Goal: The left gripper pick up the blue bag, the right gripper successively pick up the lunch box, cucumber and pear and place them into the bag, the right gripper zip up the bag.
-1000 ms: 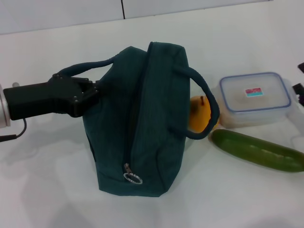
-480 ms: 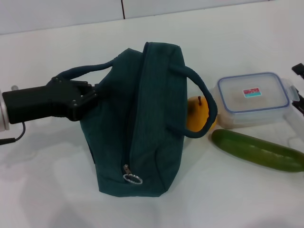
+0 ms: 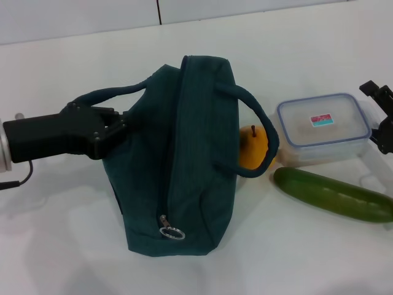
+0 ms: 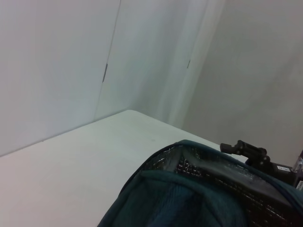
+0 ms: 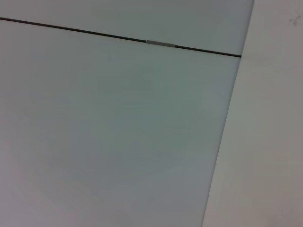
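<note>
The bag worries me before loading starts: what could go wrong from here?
1. The left gripper grips only the bag's left edge by one handle; the fabric could slip or sag.
2. In the head view the zipper looks open, but the lunch box may not fit.
3. The right gripper, approaching the box, could nudge the cucumber lying close beside it.

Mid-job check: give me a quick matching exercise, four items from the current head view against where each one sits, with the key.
Items:
1. blue bag
2. pear
3. lunch box
4. cucumber

Places:
A. flat on the table, nearer the robot than the lunch box
B. partly hidden behind the bag's loop handle
C. next to the right gripper at the view's edge
D. left gripper at its side

Pairs: 1-D, 2-B, 3-C, 4-A
</note>
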Controlling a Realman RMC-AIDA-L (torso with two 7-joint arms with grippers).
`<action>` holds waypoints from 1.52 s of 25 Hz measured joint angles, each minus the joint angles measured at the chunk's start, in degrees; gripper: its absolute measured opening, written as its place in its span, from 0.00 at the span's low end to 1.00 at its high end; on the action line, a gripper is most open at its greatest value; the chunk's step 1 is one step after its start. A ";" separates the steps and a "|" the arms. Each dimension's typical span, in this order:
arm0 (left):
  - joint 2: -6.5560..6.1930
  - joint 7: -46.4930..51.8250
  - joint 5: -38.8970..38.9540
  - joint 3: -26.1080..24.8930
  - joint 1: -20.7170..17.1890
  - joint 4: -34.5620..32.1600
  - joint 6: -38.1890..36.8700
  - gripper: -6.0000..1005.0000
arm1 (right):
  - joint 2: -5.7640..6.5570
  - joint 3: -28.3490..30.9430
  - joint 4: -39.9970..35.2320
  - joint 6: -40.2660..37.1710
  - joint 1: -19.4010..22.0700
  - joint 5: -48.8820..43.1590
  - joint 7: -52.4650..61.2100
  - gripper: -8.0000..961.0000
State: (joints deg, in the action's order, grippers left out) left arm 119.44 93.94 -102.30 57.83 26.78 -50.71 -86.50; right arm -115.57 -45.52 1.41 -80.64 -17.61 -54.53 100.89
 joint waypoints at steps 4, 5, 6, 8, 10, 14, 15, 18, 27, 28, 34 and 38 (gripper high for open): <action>0.00 0.01 0.00 0.00 -0.22 0.00 0.00 0.06 | 0.00 0.20 0.00 -0.10 0.22 -0.04 -0.04 0.86; 0.00 0.02 0.00 0.00 -0.23 0.01 0.00 0.06 | 0.00 0.19 -0.10 -0.15 0.31 -0.05 -0.12 0.86; 0.00 0.01 0.00 0.00 -0.24 0.00 0.00 0.06 | 0.00 0.15 -0.14 -0.16 0.32 -0.05 -0.12 0.86; -0.01 0.01 0.00 -0.03 -0.24 0.00 0.01 0.06 | 0.00 0.09 -0.22 -0.21 0.32 -0.05 -0.16 0.86; -0.05 0.01 0.05 -0.06 -0.23 0.00 0.01 0.06 | 0.00 0.11 -0.24 -0.23 0.32 -0.06 -0.21 0.86; -0.09 -0.24 0.09 0.02 -0.05 0.00 0.02 0.06 | 0.01 0.08 -0.33 -0.25 0.24 -0.06 -0.22 0.77; -0.09 -0.35 0.08 0.02 -0.01 0.00 0.01 0.06 | 0.01 0.08 -0.33 -0.25 0.22 -0.05 -0.22 0.75; -0.09 -0.53 0.02 0.02 0.07 0.00 0.02 0.06 | 0.01 0.06 -0.34 -0.29 0.20 -0.06 -0.25 0.68; -0.09 -0.65 -0.02 0.00 -0.05 0.00 0.02 0.06 | 0.00 0.14 -0.05 -1.08 0.11 -0.05 -2.25 0.38; -0.09 -0.66 -0.01 0.00 -0.07 0.00 0.02 0.06 | 0.01 0.13 -0.04 -1.07 0.10 -0.05 -2.37 0.34; -0.09 -0.68 0.37 -0.02 -0.22 0.00 0.02 0.06 | 0.01 0.06 -0.14 -1.10 0.26 -0.07 -4.51 0.19; -0.08 -1.11 0.58 -0.33 -0.36 0.00 -0.15 0.06 | 0.02 0.32 -0.49 -2.25 0.43 0.01 -8.02 0.19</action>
State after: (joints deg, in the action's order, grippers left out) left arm 119.36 92.83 -101.72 57.51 26.42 -50.71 -86.65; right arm -115.55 -45.20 0.92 -82.88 -17.17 -54.51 92.87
